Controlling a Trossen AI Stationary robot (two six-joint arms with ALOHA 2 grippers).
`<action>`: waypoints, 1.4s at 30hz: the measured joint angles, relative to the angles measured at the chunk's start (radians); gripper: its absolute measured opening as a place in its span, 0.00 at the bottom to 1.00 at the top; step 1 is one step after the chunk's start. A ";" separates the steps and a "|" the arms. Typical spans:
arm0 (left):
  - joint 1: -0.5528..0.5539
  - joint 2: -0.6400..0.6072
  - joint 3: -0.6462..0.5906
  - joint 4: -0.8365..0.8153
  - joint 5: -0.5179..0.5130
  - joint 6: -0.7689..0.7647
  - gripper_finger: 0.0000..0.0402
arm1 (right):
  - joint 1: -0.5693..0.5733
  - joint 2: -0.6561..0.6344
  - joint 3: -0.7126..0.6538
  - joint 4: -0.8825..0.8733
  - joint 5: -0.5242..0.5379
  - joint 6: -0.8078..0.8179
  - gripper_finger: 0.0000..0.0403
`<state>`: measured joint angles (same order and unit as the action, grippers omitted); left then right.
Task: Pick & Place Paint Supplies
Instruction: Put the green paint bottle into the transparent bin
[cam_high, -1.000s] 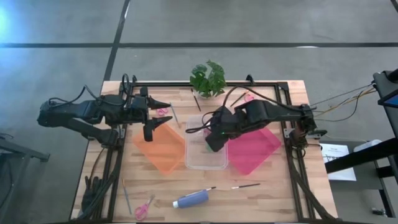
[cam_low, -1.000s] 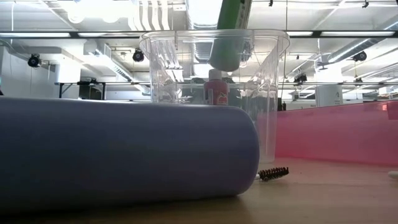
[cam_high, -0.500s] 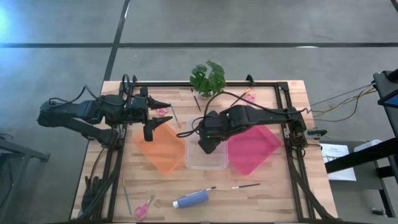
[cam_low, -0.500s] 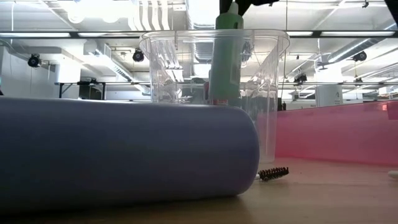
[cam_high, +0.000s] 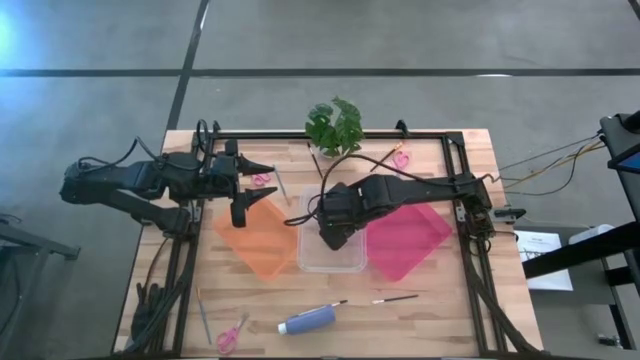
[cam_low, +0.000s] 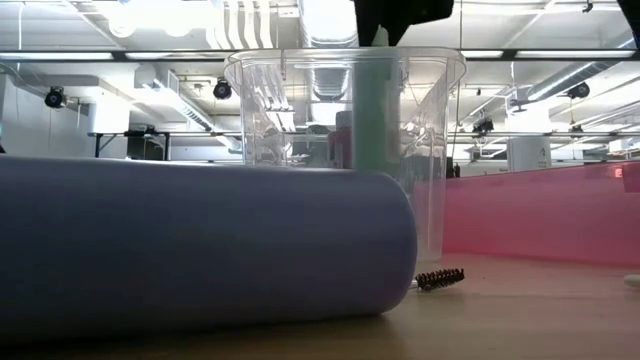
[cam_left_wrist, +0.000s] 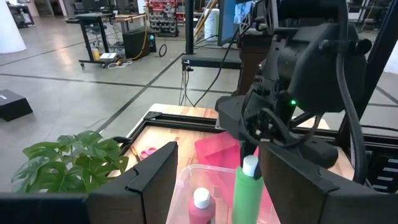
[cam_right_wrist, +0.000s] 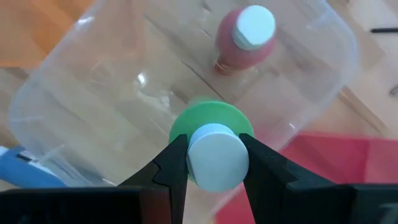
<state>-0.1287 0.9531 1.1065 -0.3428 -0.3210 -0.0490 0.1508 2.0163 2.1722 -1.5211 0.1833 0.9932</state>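
Note:
My right gripper (cam_high: 330, 228) hangs over the clear plastic container (cam_high: 345, 258) and is shut on a green paint bottle (cam_low: 375, 120) with a white cap, which stands upright inside it. A pink bottle (cam_right_wrist: 244, 38) stands in the container beside it. My left gripper (cam_high: 258, 187) is open and empty above the far edge of the orange tray (cam_high: 262, 245). A blue bottle (cam_high: 310, 320) lies on its side near the front edge, with paintbrushes (cam_high: 395, 298) and pink-handled scissors (cam_high: 232, 335) close by. My right gripper pinches the green bottle's white cap (cam_right_wrist: 214, 158) between its two fingers, from above, pointing down. The bottle hangs upright below the fingers, inside the container. The blue bottle hides its base in the low view, so I cannot tell whether it stands on the floor.
A leafy plant (cam_high: 335, 125) stands at the far edge. A pink tray (cam_high: 410, 240) lies right of the container. More scissors (cam_high: 261, 180) and brushes (cam_high: 283, 185) lie at the far side near my left gripper. A black frame (cam_high: 455, 150) runs around the table.
My right gripper has gone a little toward the table's left edge and down with the green bottle. The bottle was higher and slightly tilted, then turned upright, and now reaches down inside the container next to the pink bottle.

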 joint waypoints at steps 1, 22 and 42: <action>0.000 0.000 0.000 0.000 0.000 0.000 0.58 | -0.001 0.000 -0.005 0.019 0.000 -0.001 0.28; 0.000 0.000 0.000 0.000 0.000 0.000 0.58 | -0.035 -0.001 -0.137 0.147 -0.047 -0.051 0.28; 0.000 0.000 0.000 0.000 0.000 0.000 0.58 | -0.042 -0.001 -0.246 0.244 -0.090 -0.046 0.28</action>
<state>-0.1284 0.9535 1.1065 -0.3431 -0.3214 -0.0490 0.1085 2.0155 1.9267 -1.2769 0.0937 0.9473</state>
